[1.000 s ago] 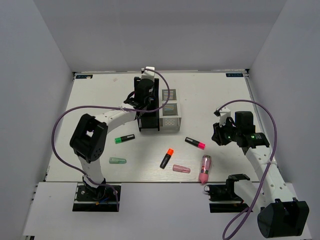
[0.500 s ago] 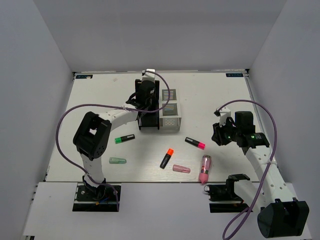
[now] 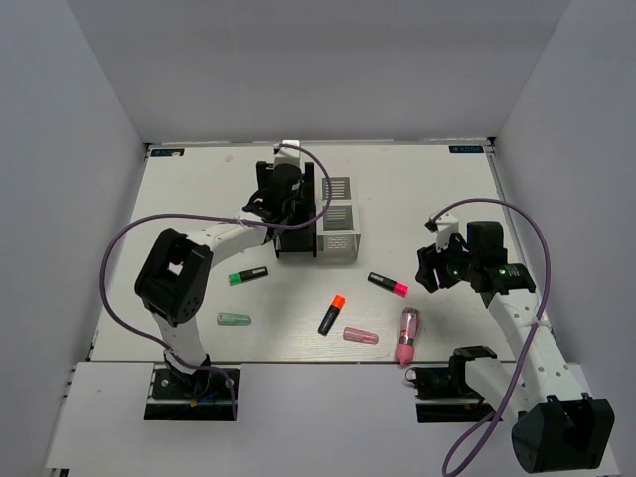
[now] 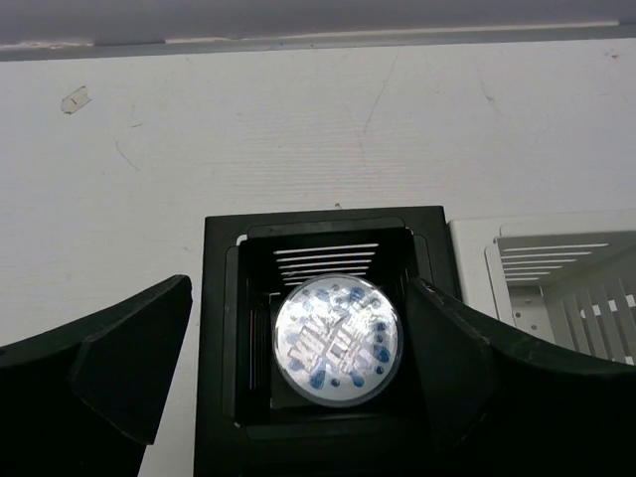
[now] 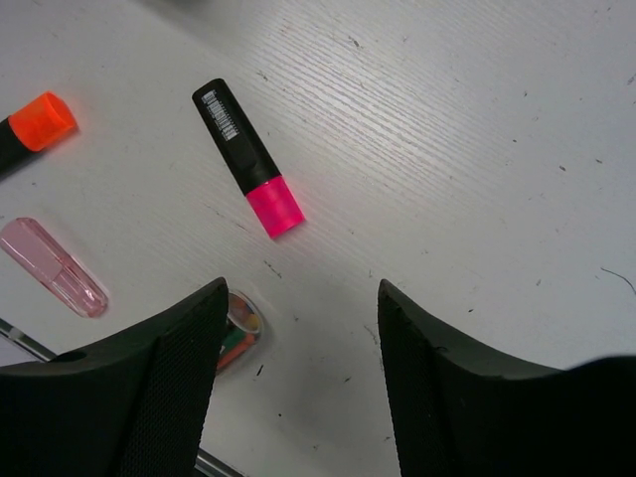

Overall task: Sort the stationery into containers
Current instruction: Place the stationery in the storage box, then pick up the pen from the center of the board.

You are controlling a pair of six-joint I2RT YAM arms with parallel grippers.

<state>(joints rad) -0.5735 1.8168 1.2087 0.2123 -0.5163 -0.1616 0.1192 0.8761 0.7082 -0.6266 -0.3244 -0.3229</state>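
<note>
Release on the left! My left pincer (image 4: pixel 298 298) has just sprung fully apart over the black slotted organiser box (image 4: pixel 221 328). The blue-white patterned tape roll (image 4: pixel 338 341) now sits down in what looks like the far compartment, clear of both fingers. A second ago my jaws were narrower, so I call that item delivered. The white-grey slotted box (image 4: pixel 477 268) adjoins it on the right, and I can't see anything in it from here.

Loose on the white table (image 3: pixel 427 189) lie the green-capped black highlighter (image 3: pixel 247 275), the pale green capsule (image 3: pixel 234 319), the orange-capped black highlighter (image 3: pixel 331 314), the pink capsule (image 3: pixel 360 336) and the fat pink-clear tube (image 3: pixel 406 335).

My right pincer (image 5: pixel 300 293) has widened too. It is spread with nothing pinched, hovering just short of the pink-capped black highlighter (image 5: pixel 248 156) lying flat. I reckon that's my next pickup, so one item is in and six are left to sort.
</note>
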